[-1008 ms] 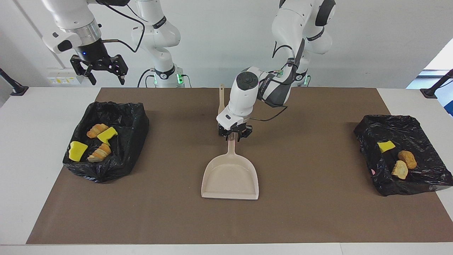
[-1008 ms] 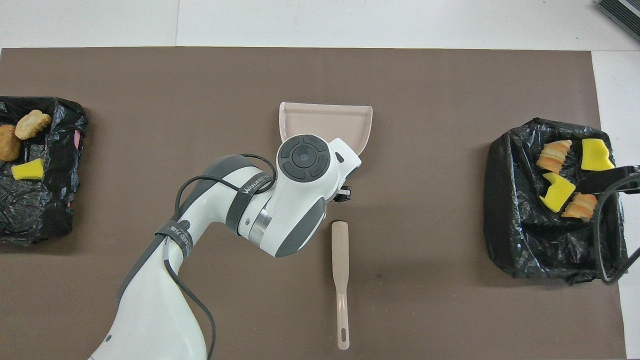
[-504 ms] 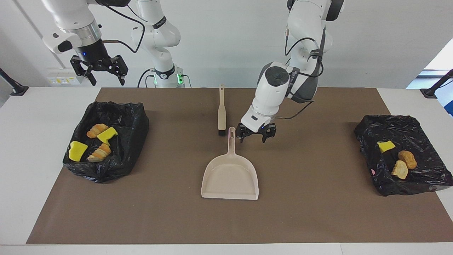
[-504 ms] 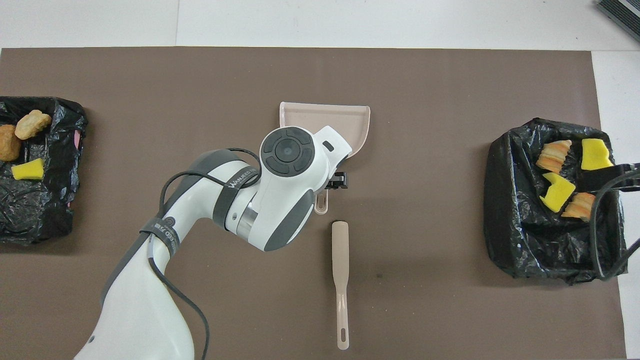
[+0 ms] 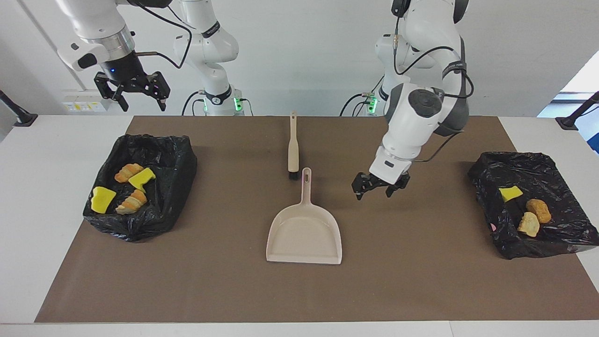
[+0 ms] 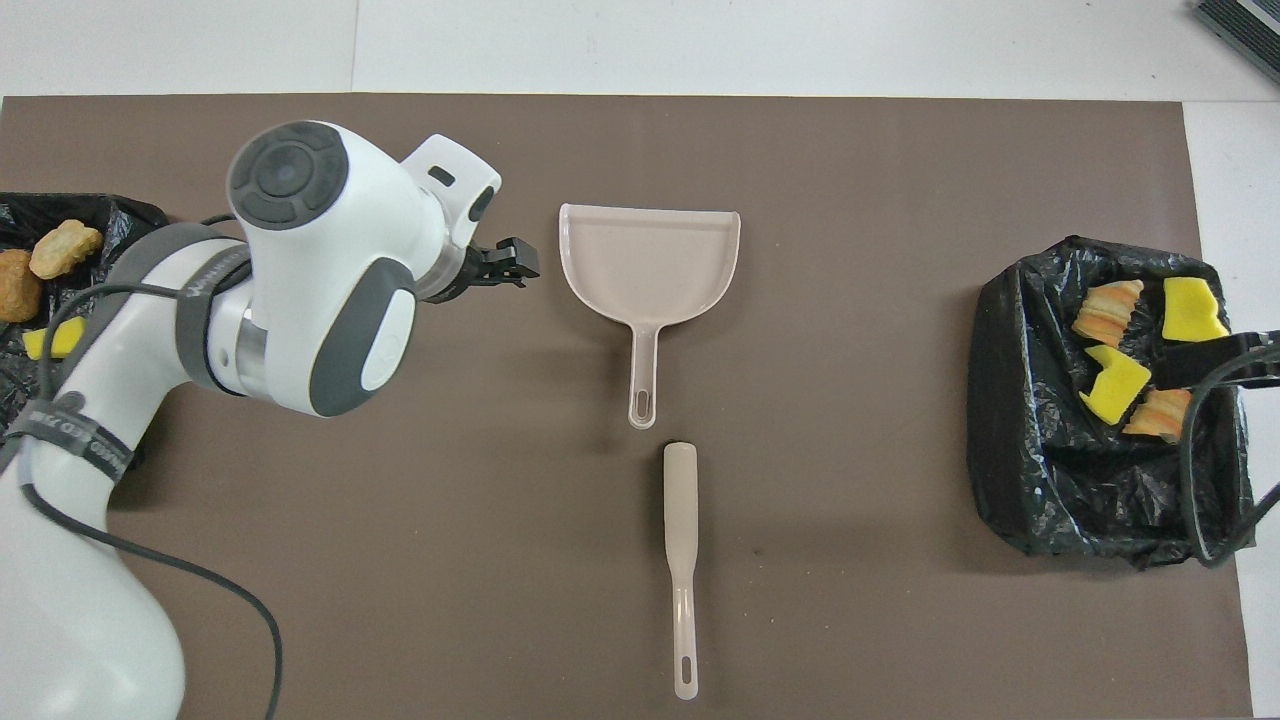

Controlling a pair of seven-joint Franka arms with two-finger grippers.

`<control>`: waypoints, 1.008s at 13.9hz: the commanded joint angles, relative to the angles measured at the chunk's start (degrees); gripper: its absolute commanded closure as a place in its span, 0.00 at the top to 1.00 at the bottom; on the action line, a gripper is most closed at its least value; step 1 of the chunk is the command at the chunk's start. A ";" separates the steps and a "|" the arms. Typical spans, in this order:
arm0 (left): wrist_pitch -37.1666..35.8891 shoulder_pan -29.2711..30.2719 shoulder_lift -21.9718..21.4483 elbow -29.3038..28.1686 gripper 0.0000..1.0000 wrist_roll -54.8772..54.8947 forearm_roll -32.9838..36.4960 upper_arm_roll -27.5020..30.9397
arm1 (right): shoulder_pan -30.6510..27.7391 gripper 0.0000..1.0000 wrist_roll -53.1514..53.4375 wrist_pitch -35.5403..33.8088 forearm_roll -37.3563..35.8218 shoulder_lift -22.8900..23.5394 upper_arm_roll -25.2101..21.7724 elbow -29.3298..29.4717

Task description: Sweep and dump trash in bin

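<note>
Trash [image 5: 125, 188] in bin [image 5: 174, 161], partly cable-hidden overhead

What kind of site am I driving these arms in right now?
Likely a robotics lab bench: two arms at a white table with a brown mat, bag-lined bins of trash, and a dustpan.

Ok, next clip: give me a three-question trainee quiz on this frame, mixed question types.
1. True or false: the left gripper holds the dustpan.
2. How many trash pieces lie in the bin at the right arm's end? A) two B) four C) six
3. Fill in: the brush lies ____ the robots than the dustpan.

Key:
1. False; it hangs open over the bare mat beside the dustpan.
2. B.
3. Nearer to.
</note>
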 commanded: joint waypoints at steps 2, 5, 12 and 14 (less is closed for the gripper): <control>-6.69 7.01 -3.35 1.14 1.00 11.82 0.23 -0.43 | -0.51 1.00 -2.10 -0.56 0.07 -0.61 0.31 -0.15; -11.69 12.02 -5.19 2.10 1.00 20.08 0.23 -0.34 | -0.51 1.00 -2.01 -0.48 0.07 -0.70 0.31 -0.32; -17.94 16.69 -12.04 1.84 1.00 26.62 0.23 -0.08 | -0.51 1.00 -2.19 -1.00 0.07 -0.96 0.31 -0.59; -21.27 16.69 -13.89 1.75 1.00 26.79 0.31 -0.08 | -0.51 1.00 -2.19 -0.92 0.07 -0.96 0.31 -0.50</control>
